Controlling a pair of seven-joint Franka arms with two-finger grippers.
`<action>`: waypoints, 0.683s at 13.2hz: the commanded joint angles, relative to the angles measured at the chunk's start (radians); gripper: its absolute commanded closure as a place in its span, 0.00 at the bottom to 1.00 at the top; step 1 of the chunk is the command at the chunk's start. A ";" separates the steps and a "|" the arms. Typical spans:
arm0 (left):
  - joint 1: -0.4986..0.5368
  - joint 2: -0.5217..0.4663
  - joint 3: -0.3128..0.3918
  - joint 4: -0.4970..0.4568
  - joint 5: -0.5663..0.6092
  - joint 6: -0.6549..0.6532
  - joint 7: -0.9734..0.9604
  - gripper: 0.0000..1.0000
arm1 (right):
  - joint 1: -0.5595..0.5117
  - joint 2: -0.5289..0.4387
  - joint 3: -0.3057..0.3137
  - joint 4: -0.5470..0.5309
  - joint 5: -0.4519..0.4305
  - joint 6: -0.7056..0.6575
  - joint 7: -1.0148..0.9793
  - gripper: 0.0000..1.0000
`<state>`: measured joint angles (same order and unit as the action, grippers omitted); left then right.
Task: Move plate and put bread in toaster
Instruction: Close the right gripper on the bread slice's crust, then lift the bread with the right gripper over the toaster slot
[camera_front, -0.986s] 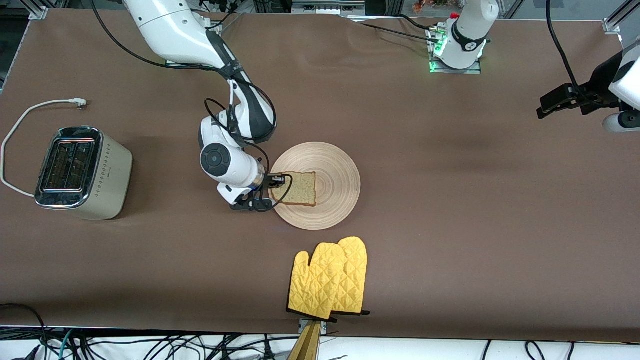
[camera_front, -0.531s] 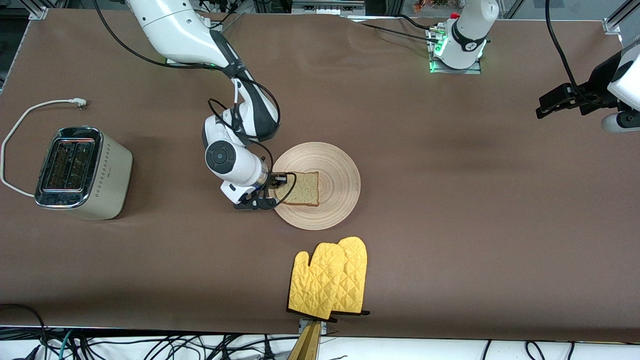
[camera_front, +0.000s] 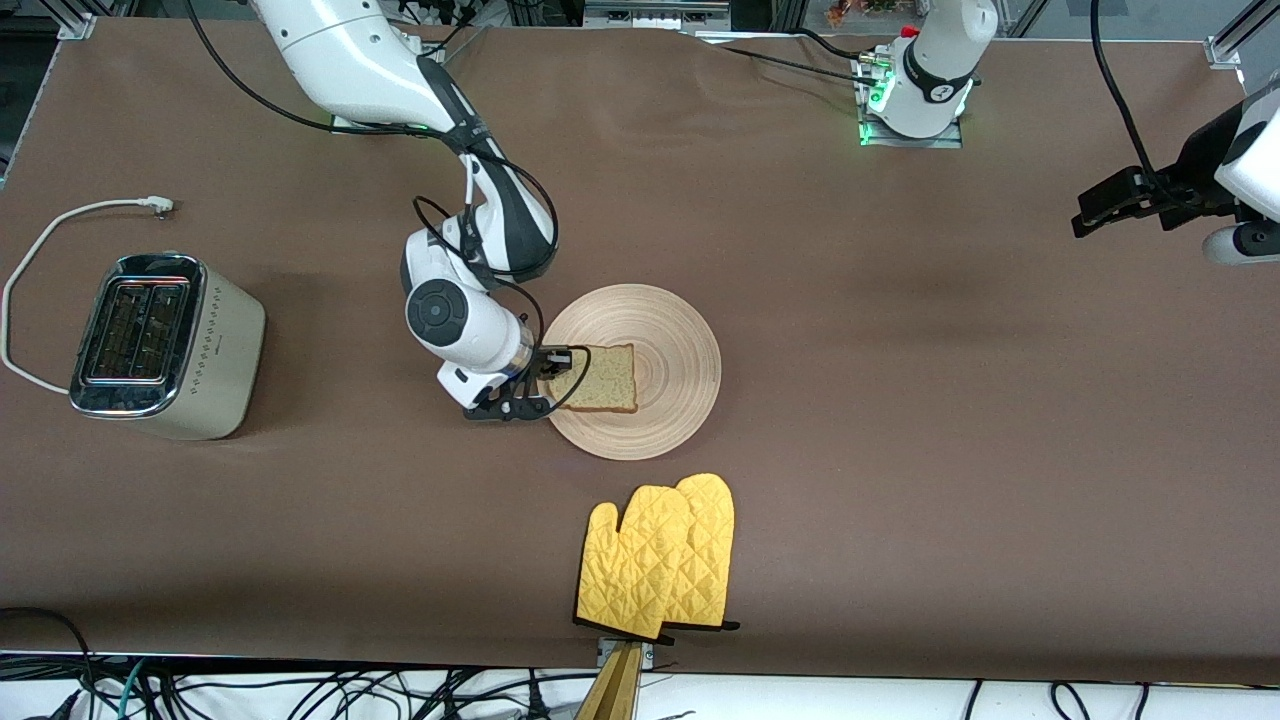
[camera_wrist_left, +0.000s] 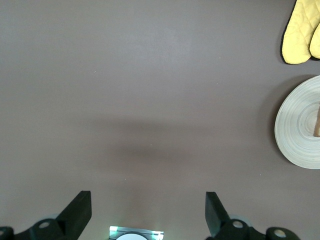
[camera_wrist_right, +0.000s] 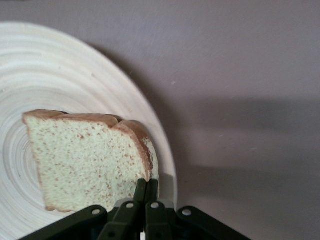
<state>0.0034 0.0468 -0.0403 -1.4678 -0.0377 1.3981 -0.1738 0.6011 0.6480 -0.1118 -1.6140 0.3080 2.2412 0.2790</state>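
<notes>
The bread (camera_front: 603, 379) lies on the plate (camera_front: 680, 340) mid-worktop, its edge toward the toaster (camera_front: 160, 345) pinched in the closed jaws of the right gripper (camera_front: 545, 380). The left gripper (camera_front: 1100, 205) waits with jaws open above the left arm's end of the worktop (camera_front: 900, 480).

You are looking down on a wide table (camera_front: 900, 420) covered in brown cloth. Lying directly on it, near the middle, is a round wooden plate (camera_front: 680, 340). A pair of yellow quilted oven mitts (camera_front: 660, 555) lies nearer to the front camera than the plate, close to the table's edge. A cream toaster (camera_front: 165, 345) stands toward the right arm's end, its white cord (camera_front: 40, 245) trailing across the cloth.
</notes>
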 joint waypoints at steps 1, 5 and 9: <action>-0.008 -0.010 0.002 -0.006 0.024 0.009 0.013 0.00 | 0.006 -0.070 -0.032 0.035 -0.059 -0.131 0.011 1.00; -0.008 -0.010 0.002 -0.006 0.024 0.007 0.013 0.00 | 0.005 -0.155 -0.126 0.127 -0.092 -0.346 0.003 1.00; -0.008 -0.007 0.002 -0.006 0.024 0.007 0.013 0.00 | 0.005 -0.191 -0.242 0.250 -0.188 -0.653 0.000 1.00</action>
<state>0.0030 0.0468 -0.0403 -1.4678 -0.0377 1.3986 -0.1738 0.6011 0.4664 -0.3176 -1.4255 0.1823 1.7160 0.2768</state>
